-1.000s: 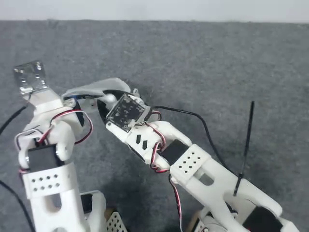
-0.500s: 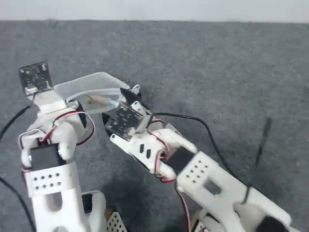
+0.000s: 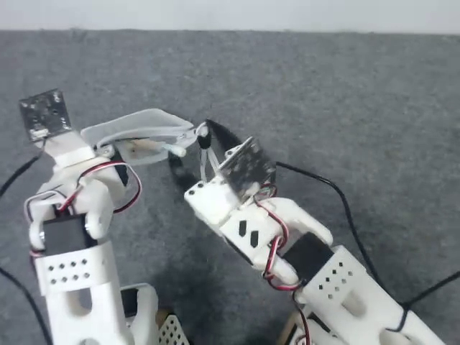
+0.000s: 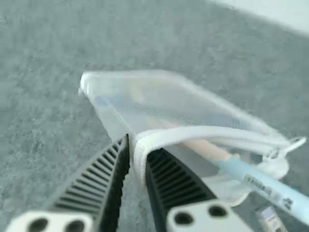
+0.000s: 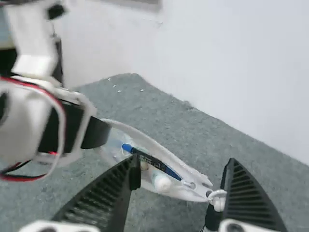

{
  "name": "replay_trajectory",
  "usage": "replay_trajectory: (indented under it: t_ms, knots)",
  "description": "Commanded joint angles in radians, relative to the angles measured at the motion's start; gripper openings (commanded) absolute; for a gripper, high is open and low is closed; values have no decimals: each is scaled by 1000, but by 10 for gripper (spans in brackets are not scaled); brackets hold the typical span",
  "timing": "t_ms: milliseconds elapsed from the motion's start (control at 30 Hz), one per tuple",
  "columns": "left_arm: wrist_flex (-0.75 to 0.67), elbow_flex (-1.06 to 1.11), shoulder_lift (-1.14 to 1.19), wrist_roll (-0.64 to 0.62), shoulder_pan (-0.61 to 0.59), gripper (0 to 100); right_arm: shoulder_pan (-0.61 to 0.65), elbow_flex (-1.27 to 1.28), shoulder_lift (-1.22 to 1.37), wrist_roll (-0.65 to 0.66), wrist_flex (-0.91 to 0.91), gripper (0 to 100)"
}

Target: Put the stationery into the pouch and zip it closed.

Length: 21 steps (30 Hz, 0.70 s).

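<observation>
The pouch (image 3: 144,131), a see-through case with a white zip band, is held up over the grey carpet (image 3: 323,86) by the left gripper (image 4: 133,151). The left gripper's fingers are clenched on the zip band near one end of the pouch's mouth, so that the white rim is pinched between the two ribbed black jaws. The mouth of the pouch is seen to gape. A pen (image 4: 263,186) with a pale blue barrel is lodged in it and sticks out past the rim at the far end. The part of the pen lying inside is seen to be peach-coloured.

The zip pull (image 4: 291,143) is found at the end of the pouch farthest from the left gripper, hanging free just past the rim. In the high view this end is pointed towards the right gripper (image 3: 215,140), which is placed just beside it. The right gripper's fingers are released and spread wide. From its own wrist, the free end of the pouch and the pen tip are framed between the two jaws, and the zip pull is seen close to one jaw, with no contact that can be made out. A white wall (image 5: 227,53) is seen behind the carpet.
</observation>
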State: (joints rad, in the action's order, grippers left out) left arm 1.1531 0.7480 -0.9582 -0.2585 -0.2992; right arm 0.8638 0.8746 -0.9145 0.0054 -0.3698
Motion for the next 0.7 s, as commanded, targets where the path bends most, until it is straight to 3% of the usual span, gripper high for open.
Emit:
replay_trajectory:
  t_ms: [0, 200, 667]
  knots:
    - [-9, -150, -5, -25, 63, 10, -53, -9, -53, -107, -2, 263]
    - [-9, -196, 5, -81, 92, 10, -71, 2, -53, -212, -30, 263]
    - [-17, -140, 97, -98, 92, 10, -15, 2, -44, -207, 24, 263]
